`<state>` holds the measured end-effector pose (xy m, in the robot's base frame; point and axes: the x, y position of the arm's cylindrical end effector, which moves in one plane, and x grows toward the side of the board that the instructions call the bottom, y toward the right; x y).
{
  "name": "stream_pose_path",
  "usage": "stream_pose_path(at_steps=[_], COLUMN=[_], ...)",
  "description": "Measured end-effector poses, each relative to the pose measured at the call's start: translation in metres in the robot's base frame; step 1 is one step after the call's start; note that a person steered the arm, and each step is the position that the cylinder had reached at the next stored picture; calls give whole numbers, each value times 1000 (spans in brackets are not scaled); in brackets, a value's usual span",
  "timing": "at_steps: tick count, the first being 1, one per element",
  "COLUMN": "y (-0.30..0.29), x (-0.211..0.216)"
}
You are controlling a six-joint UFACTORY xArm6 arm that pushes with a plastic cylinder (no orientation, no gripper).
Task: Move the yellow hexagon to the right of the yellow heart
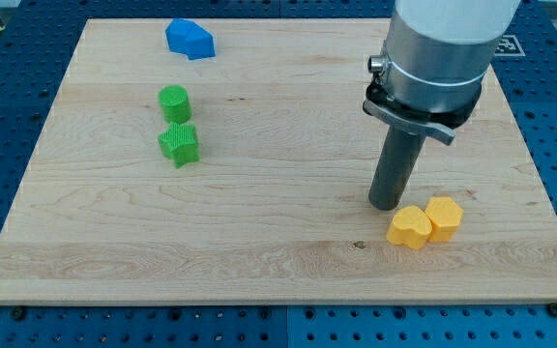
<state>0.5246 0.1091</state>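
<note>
The yellow heart (pixel 409 228) lies near the view's bottom right on the wooden board (pixel 259 242). The yellow hexagon (pixel 444 217) sits right beside it, touching its right side and slightly higher in the view. My tip (pixel 386 205) is on the board just up and to the left of the heart, very close to it, and left of the hexagon.
A green cylinder (pixel 174 102) and a green star-shaped block (pixel 179 143) stand together at the view's left. A blue block (pixel 190 39) lies near the top edge. The arm's grey body (pixel 438 53) hangs over the upper right.
</note>
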Motion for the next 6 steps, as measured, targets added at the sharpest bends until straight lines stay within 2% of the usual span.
stream_pose_path(at_steps=[4,5,6], y=[85,79,49], x=[4,4,4])
